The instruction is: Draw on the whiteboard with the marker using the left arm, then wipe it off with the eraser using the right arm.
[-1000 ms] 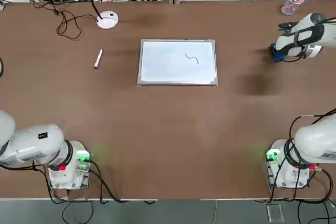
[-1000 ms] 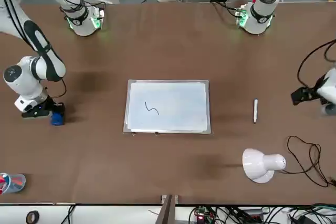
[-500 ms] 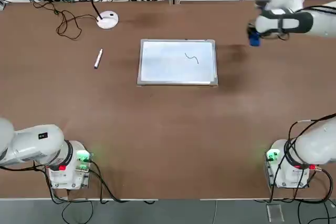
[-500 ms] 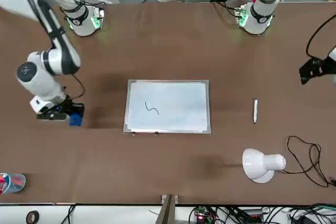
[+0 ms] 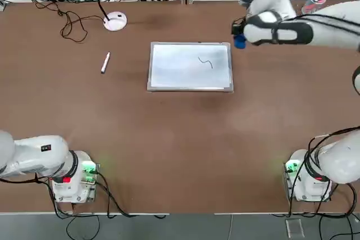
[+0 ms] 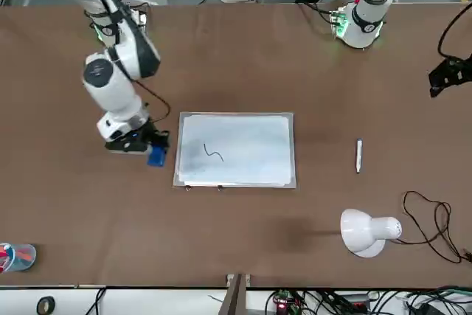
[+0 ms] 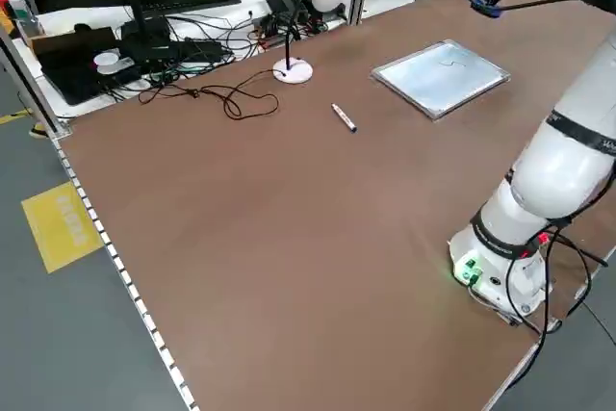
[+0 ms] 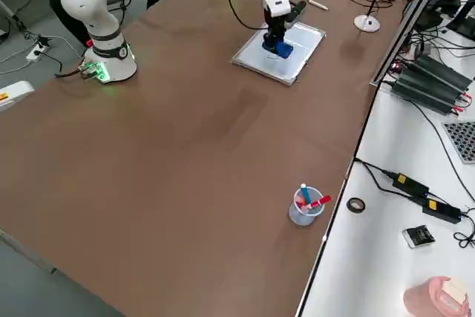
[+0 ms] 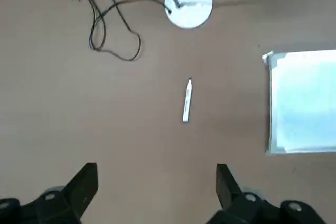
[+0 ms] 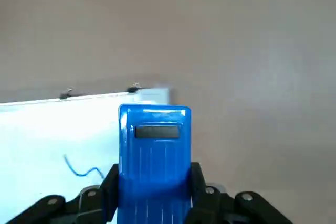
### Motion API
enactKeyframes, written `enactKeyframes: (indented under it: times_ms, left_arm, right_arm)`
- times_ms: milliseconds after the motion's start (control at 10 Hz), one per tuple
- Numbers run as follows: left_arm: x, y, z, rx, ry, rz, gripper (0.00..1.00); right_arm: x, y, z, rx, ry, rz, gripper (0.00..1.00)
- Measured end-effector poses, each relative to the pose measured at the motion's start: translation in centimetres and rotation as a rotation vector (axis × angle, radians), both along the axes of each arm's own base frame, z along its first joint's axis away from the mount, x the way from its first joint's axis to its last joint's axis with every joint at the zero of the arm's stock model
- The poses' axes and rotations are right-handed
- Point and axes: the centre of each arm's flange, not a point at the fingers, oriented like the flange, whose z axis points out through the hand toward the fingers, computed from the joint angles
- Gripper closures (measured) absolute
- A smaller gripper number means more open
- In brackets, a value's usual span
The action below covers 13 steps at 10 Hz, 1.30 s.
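A big brown worktop point(image 5: 180, 139) fills the room's middle, with cables and a white lamp point(image 6: 366, 231) along its far edge and a clear cup point(image 8: 304, 206) of pens near one corner. The whiteboard point(image 5: 190, 66) lies flat in the middle, its long side running left to right across the worktop in the top view. A small dark squiggle point(image 5: 206, 62) sits on the half of the board nearer the right arm. The right arm point(image 5: 304, 29) reaches out over the far right corner of the board. Its right claw point(image 10: 152, 182) is closed tight on the blue eraser point(image 6: 156, 156), which is up in the air just beside the board's edge. In the wrist view the eraser's long side sticks straight out from between the fingers. The marker point(image 5: 105, 63) lies alone on the worktop, well apart from the board on the left arm's side, its long side pointing toward the far edge with a slight tilt. The left claw point(image 9: 155, 184) hangs high above the marker, fingers spread wide and holding nothing.
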Motion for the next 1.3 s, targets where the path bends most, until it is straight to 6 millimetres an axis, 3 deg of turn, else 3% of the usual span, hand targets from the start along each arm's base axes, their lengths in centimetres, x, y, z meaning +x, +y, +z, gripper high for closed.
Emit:
enactKeyframes:
  times_ms: [300, 600, 1300]
  left_arm:
    - [-2.5, 0.5, -0.3, -0.008, 0.024, 0.008, 0.0]
    - [-3.5, 0.8, -0.5, -0.018, 0.032, 0.018, 0.0]
    - [-3.5, 0.8, -1.3, -0.038, 0.049, 0.02, 0.0]
  right_arm:
    - [-2.4, 3.4, -4.5, 0.038, -0.033, -0.011, 0.44]
    - [-5.0, 7.0, -8.5, -0.008, -0.018, 0.037, 0.44]
    - [-7.0, 10.4, -11.7, -0.123, -0.052, 0.095, 0.44]
